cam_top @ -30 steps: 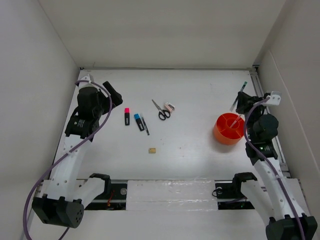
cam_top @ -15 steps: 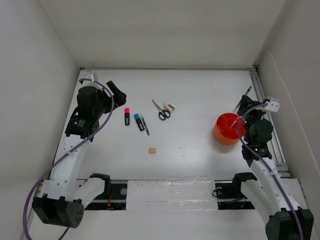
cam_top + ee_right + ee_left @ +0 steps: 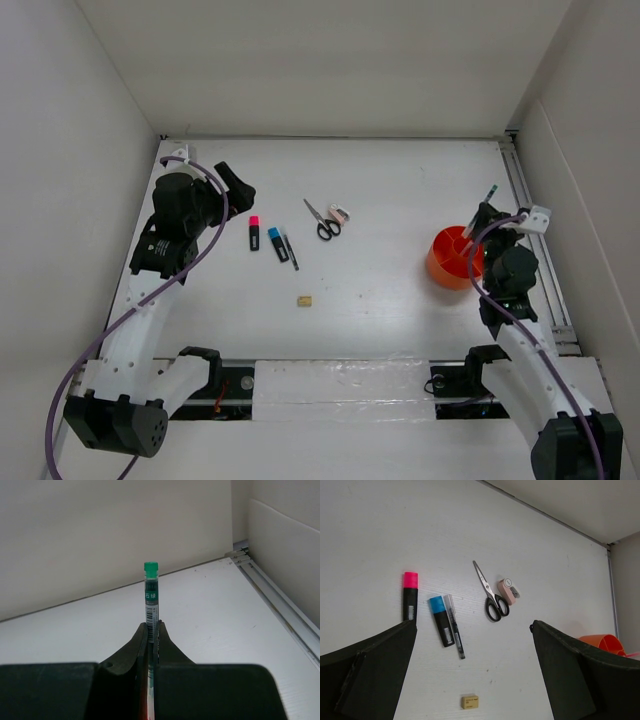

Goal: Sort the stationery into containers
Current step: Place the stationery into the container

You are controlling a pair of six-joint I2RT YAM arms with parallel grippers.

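Note:
My right gripper (image 3: 482,217) is shut on a green-capped pen (image 3: 150,593) and holds it tilted over the right rim of the round orange cup (image 3: 455,257). In the right wrist view the pen stands up between the shut fingers (image 3: 140,640). My left gripper (image 3: 236,185) is open and empty, above the table left of the pink-black marker (image 3: 410,596). Beside that lie the blue-black marker (image 3: 441,620), a dark pen (image 3: 454,626), the black-handled scissors (image 3: 491,599), the pinkish-white piece (image 3: 508,589) and the tan eraser (image 3: 469,701).
White walls enclose the table on the left, back and right. A metal rail (image 3: 532,228) runs along the right edge beside the cup. The arm bases and a taped strip (image 3: 340,385) lie along the near edge.
My right gripper has moved nearer and lower with the green pen, from behind the cup to its right rim. My left gripper shifted slightly to the right.

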